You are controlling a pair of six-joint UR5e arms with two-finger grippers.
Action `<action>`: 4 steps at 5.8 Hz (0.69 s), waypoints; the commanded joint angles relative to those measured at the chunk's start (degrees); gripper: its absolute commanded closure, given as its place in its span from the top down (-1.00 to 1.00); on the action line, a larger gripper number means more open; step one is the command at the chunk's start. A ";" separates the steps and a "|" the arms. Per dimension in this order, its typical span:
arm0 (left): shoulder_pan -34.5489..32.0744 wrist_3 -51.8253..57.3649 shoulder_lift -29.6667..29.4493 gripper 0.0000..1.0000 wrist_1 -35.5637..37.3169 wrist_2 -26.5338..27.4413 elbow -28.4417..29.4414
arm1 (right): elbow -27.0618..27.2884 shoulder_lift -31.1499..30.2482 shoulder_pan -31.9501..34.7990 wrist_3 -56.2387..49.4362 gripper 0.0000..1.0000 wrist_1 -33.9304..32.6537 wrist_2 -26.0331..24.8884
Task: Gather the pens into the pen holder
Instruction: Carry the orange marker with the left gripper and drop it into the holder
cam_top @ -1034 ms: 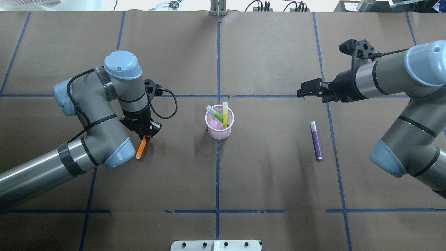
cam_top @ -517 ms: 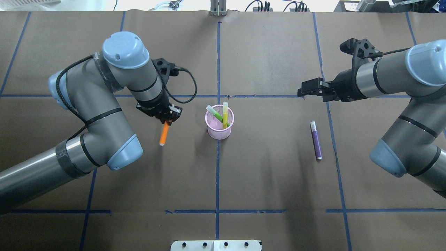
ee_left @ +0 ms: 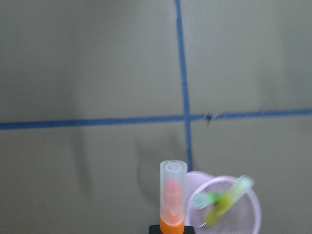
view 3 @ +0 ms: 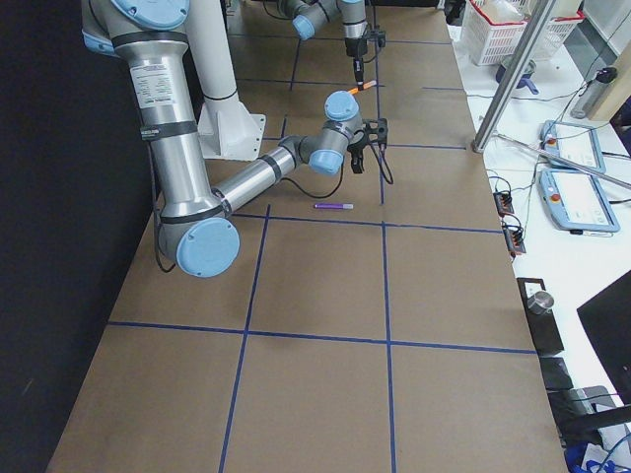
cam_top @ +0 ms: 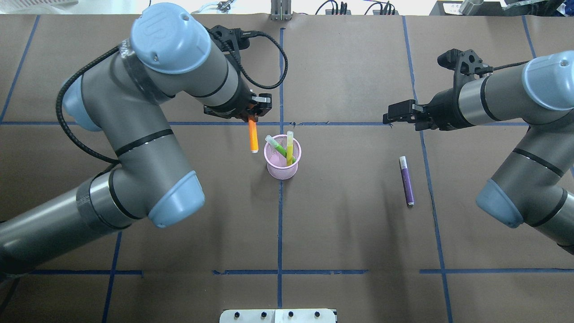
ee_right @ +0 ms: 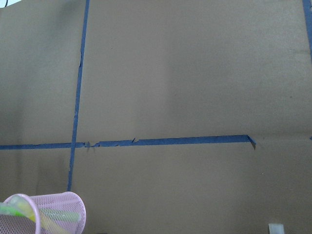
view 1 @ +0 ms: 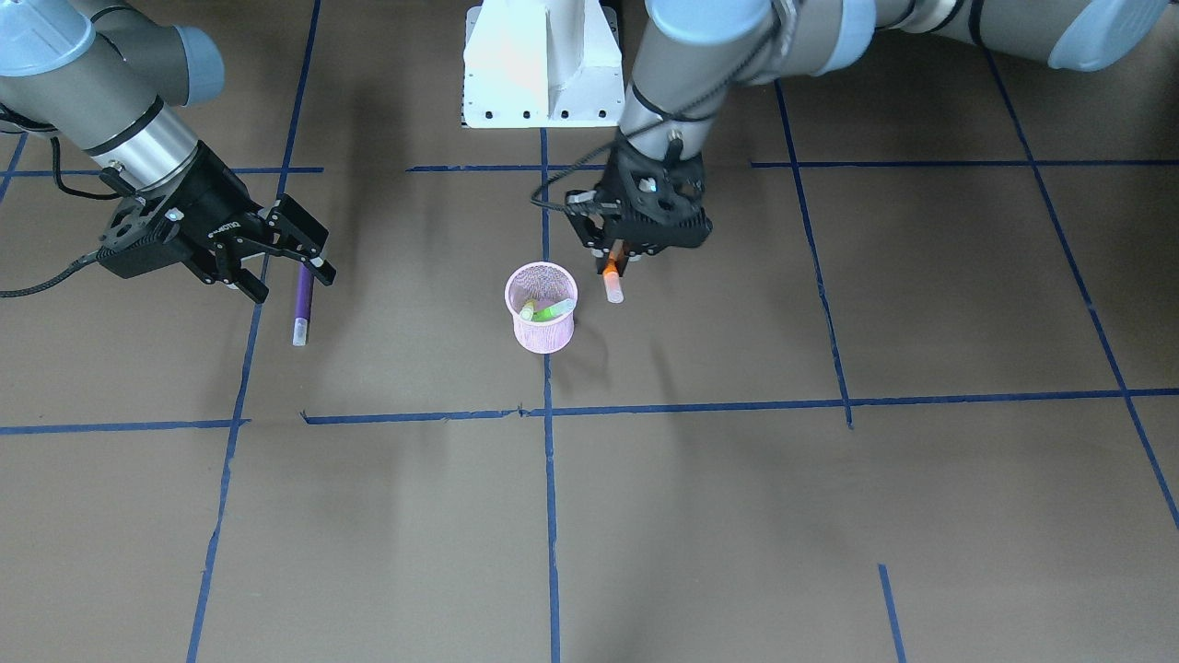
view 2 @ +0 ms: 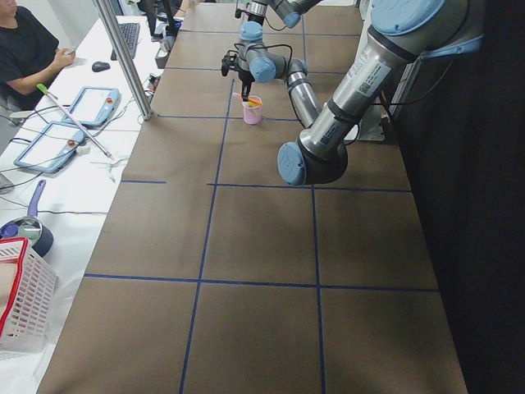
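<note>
Orange pen [cam_top: 253, 139] hangs clenched in the left jaws beside the pen holder [cam_top: 281, 173]; right jaws gape.

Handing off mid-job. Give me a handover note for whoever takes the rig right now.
Left gripper: shut on the orange pen, cap end down, in the air beside the pen holder, not over it.
Right gripper: open, empty.
Done: green pen and yellow pen stand in the holder.
To do: drop the orange pen in; fetch the purple pen lying on the table, right arm's side.
</note>
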 commanded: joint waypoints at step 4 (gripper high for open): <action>11.03 -4.90 -0.46 -1.00 -4.67 23.84 3.29 | -0.09 0.26 -0.26 0.00 0.99 0.62 -2.10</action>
